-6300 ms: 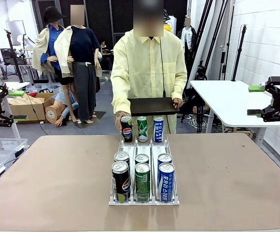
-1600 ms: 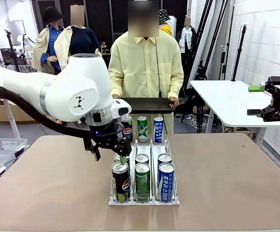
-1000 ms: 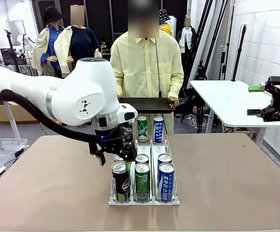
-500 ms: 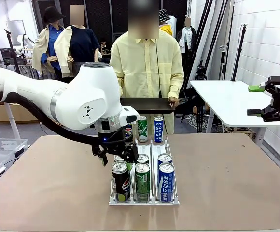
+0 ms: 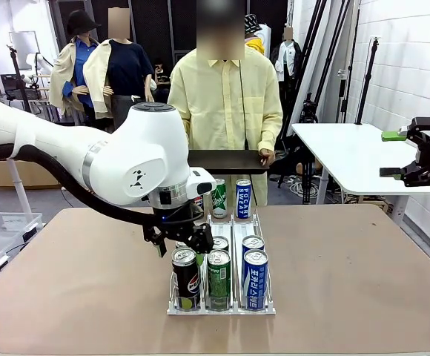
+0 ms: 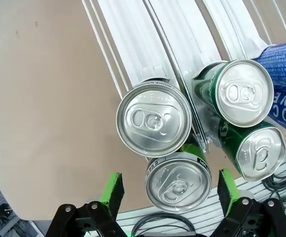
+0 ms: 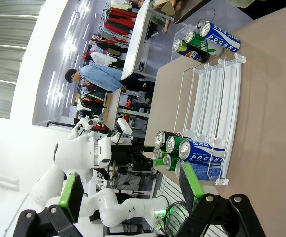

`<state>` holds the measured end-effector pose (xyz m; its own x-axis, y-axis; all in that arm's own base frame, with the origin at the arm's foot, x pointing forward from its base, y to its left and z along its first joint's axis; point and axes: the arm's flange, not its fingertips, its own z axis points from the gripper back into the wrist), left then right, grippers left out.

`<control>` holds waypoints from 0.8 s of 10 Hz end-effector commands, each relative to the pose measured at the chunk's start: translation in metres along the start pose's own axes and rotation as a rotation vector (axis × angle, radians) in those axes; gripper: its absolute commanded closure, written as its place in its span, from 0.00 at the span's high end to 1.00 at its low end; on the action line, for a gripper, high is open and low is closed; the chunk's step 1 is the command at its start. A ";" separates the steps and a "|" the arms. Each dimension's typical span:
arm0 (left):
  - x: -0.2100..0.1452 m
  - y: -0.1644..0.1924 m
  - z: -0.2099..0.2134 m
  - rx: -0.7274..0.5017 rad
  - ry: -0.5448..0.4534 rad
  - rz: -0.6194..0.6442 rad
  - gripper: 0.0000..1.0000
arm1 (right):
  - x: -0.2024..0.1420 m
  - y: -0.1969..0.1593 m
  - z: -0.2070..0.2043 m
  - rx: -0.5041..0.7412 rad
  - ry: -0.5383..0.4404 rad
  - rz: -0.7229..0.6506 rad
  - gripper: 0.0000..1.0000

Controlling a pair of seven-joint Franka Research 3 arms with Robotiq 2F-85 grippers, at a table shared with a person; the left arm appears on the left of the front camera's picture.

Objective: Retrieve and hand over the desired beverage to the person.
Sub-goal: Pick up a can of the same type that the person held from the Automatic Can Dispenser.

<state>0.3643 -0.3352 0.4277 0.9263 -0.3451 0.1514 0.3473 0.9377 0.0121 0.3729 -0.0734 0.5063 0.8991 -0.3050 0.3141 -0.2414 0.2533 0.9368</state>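
A wire rack (image 5: 268, 305) holds several cans in three lanes. At its near end stand a black Pepsi can (image 5: 186, 278), a green can (image 5: 219, 277) and a blue Pocari can (image 5: 255, 279), with more behind them. My left gripper (image 5: 182, 244) hovers open just above the left-lane cans. In the left wrist view the left gripper (image 6: 171, 193) has its green pads either side of a black-rimmed can top (image 6: 178, 181), with a second can top (image 6: 154, 118) just beyond. The person (image 5: 226, 96) stands at the far side holding a black tray (image 5: 230, 161). My right gripper (image 5: 391, 154) hangs open at the right edge, shown open as the right gripper (image 7: 132, 193).
Two more cans, green (image 5: 219, 199) and blue (image 5: 243, 198), stand at the rack's far end by the person. My left arm's white body (image 5: 137, 156) hides the far left can. A white side table (image 5: 356, 152) stands to the right. Brown tabletop (image 5: 363, 274) lies bare on both sides of the rack.
My left arm has swung in over the rack and shifted far right and much lower above the left-lane cans. The person's hand has left the far Pepsi can and holds the tray.
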 end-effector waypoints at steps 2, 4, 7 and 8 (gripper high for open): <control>0.003 -0.008 -0.010 0.038 -0.024 0.016 1.00 | 0.001 0.002 0.000 0.016 0.000 0.007 1.00; 0.006 -0.008 -0.014 0.040 -0.021 0.013 1.00 | 0.001 0.002 0.000 0.016 0.000 0.007 1.00; 0.010 -0.011 -0.019 0.022 -0.017 0.017 1.00 | 0.001 0.002 0.000 0.016 0.000 0.007 1.00; 0.011 -0.012 -0.020 0.020 -0.019 0.017 1.00 | 0.001 0.002 0.000 0.016 0.000 0.007 1.00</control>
<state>0.3708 -0.3411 0.4096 0.9240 -0.3526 0.1479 0.3543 0.9350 0.0157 0.3729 -0.0734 0.5064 0.8991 -0.3049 0.3141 -0.2415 0.2530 0.9368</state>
